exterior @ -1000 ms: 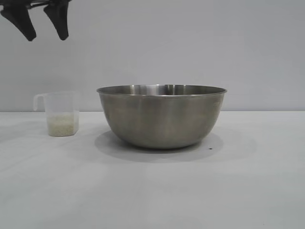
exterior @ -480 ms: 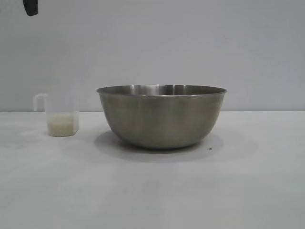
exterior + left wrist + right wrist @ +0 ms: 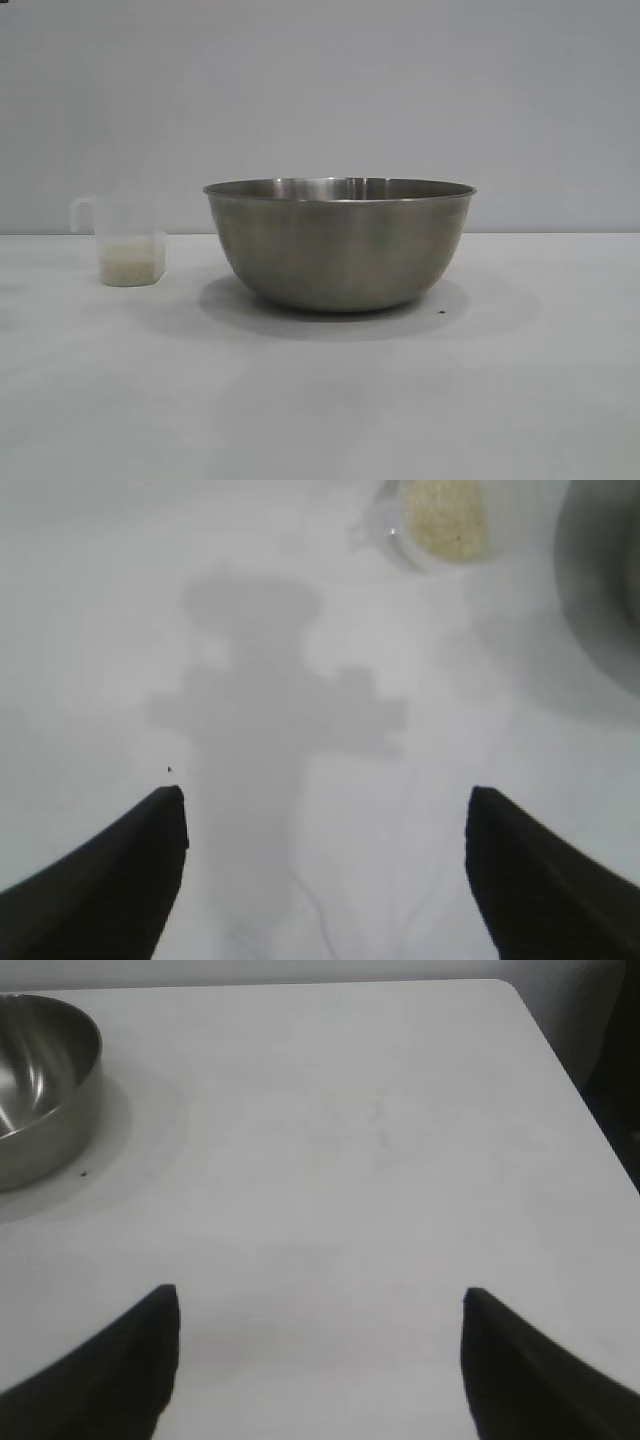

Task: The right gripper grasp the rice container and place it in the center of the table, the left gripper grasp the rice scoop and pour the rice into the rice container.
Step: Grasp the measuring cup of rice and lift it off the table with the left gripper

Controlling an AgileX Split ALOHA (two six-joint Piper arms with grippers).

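Tipping the rice scoop (image 3: 128, 240) is the main risk judged from here: it is light, narrow and upright, and a finger brushing its wall instead of closing on the handle could knock it over and spill the rice (image 3: 131, 264) across the table (image 3: 320, 400). The left gripper (image 3: 325, 865) is seen only in its own wrist view, fingers spread wide with nothing between them, hanging over bare table with the scoop well apart from it. A pour begun too low could also catch the thin rim of the rice container (image 3: 340, 243).

The scoop is a small translucent plastic cup with a side handle at its rim, standing near the table's left edge with a shallow pale layer of grains in its bottom. The rice container is a large round steel bowl, far wider than the scoop, resting upright about the table's middle, just beside the scoop and not touching it. The right gripper (image 3: 320, 1345) is likewise spread and empty, over bare table toward the right edge, with the bowl well apart from it.
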